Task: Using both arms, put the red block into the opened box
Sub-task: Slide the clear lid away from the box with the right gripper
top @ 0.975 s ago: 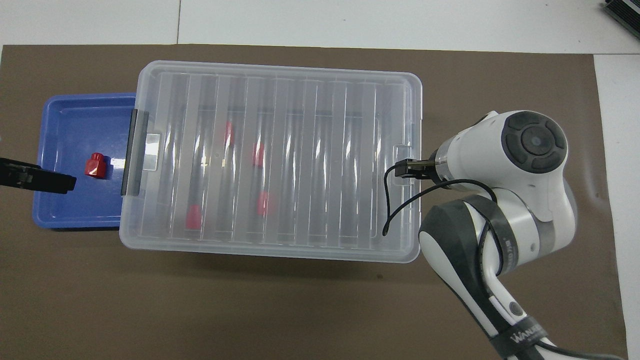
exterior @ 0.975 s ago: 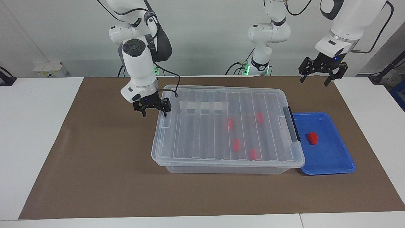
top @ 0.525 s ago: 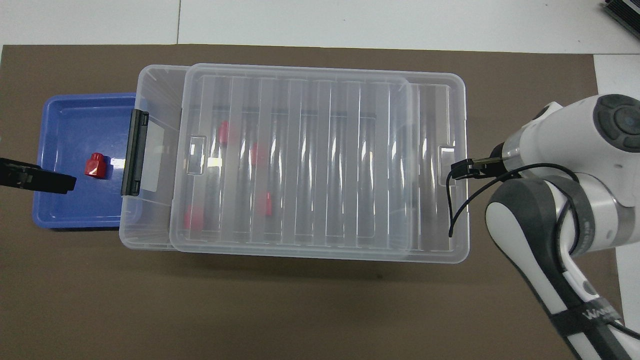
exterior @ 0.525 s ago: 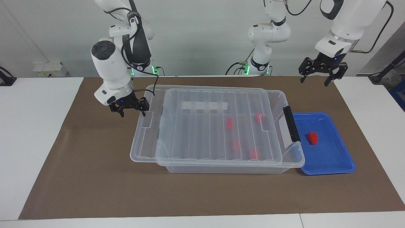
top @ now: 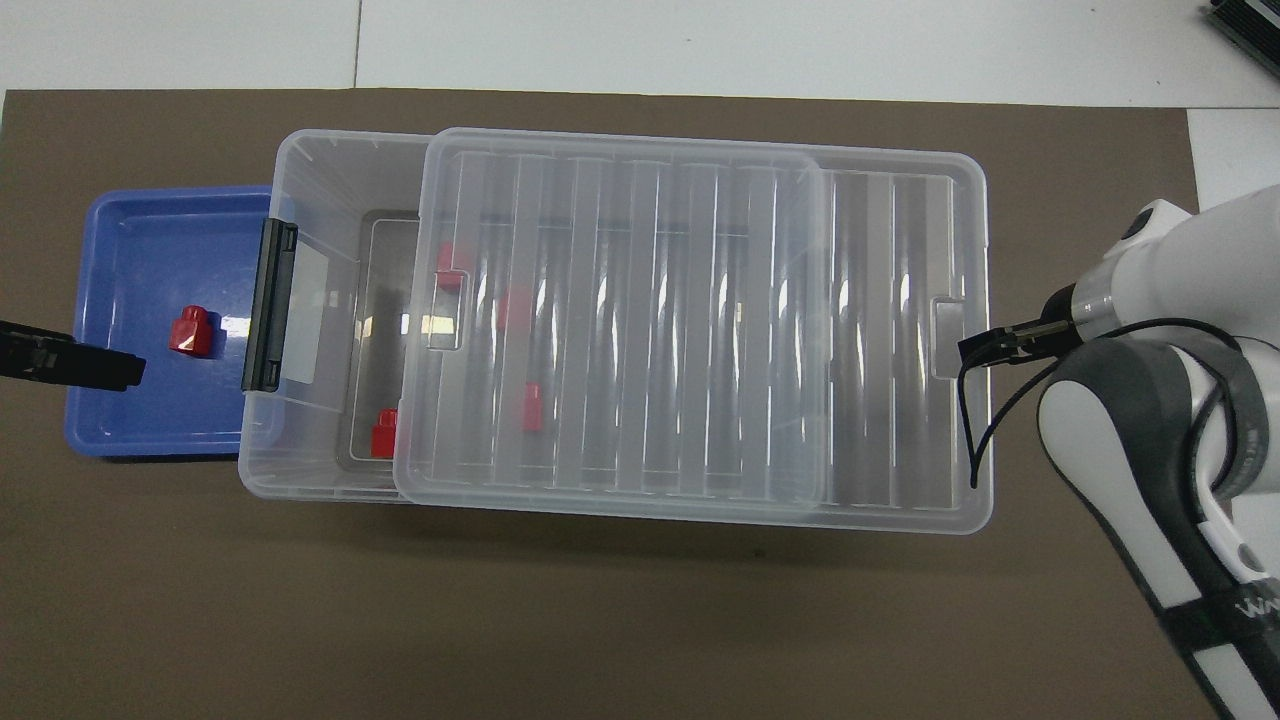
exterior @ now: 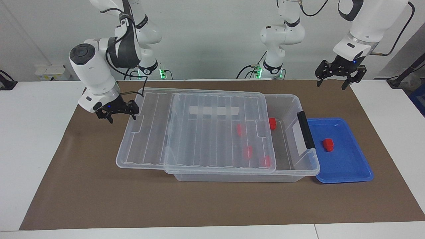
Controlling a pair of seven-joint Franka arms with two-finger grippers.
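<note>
Resting in the blue tray, the red block lies alone, well apart from both arms; seen from overhead, the tray touches the box at the box's nine o'clock, toward the left arm's end of the tabletop.

The box's clear ribbed lid lies flat but offset toward three o'clock in the overhead view, overhanging the box at the right arm's end; the strip of box next to the dark latch is uncovered.

Four other red blocks sit inside the box; one shows in the uncovered strip, another shows at the lid's edge, and two are seen through the lid.

The right end effector is low at the lid's overhanging end rim, at three o'clock in the overhead view; its fingers are spread wide, and whether they grip the rim I cannot tell.

The left end effector hangs raised with fingers wide and nothing between them; from overhead its tip lies over the tray's nine o'clock edge.
</note>
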